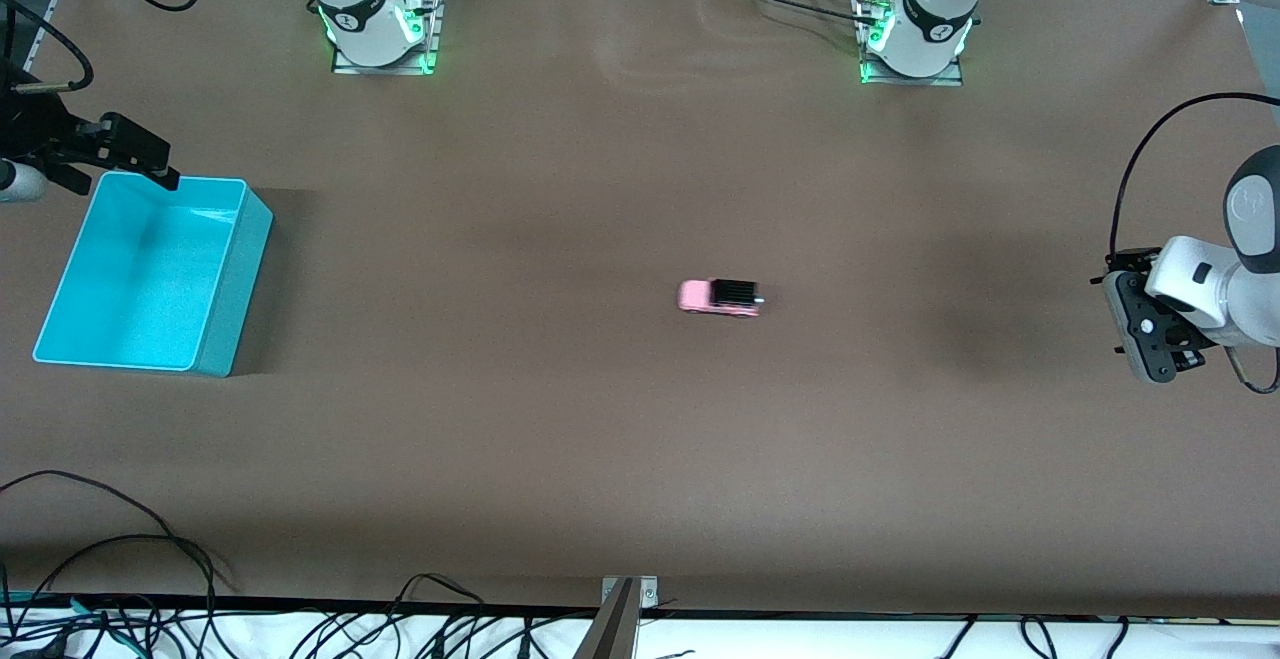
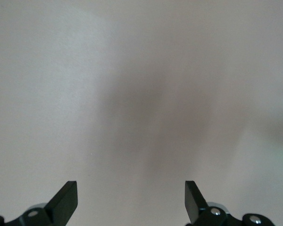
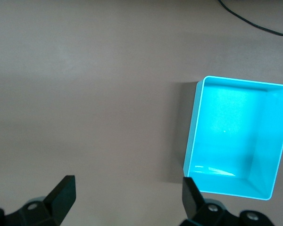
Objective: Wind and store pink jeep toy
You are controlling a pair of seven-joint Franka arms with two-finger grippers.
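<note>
The pink jeep toy (image 1: 720, 297) stands on its wheels on the brown table near the middle, pale pink with a black roof. It shows in neither wrist view. My left gripper (image 1: 1140, 329) hangs open over the left arm's end of the table, well away from the toy. Its wrist view shows only bare table between the open left gripper's (image 2: 131, 188) fingers. My right gripper (image 1: 160, 171) hangs open and holds nothing, by the corner of the turquoise bin (image 1: 235, 289) farthest from the front camera. In its wrist view the right gripper (image 3: 127, 183) is over bare table beside the bin (image 3: 231, 132).
The bin is empty and sits at the right arm's end of the table. Both arm bases (image 1: 380, 19) (image 1: 915, 34) stand along the edge farthest from the front camera. Loose black cables (image 1: 120, 549) lie at the edge nearest to it, by a metal bracket (image 1: 625, 599).
</note>
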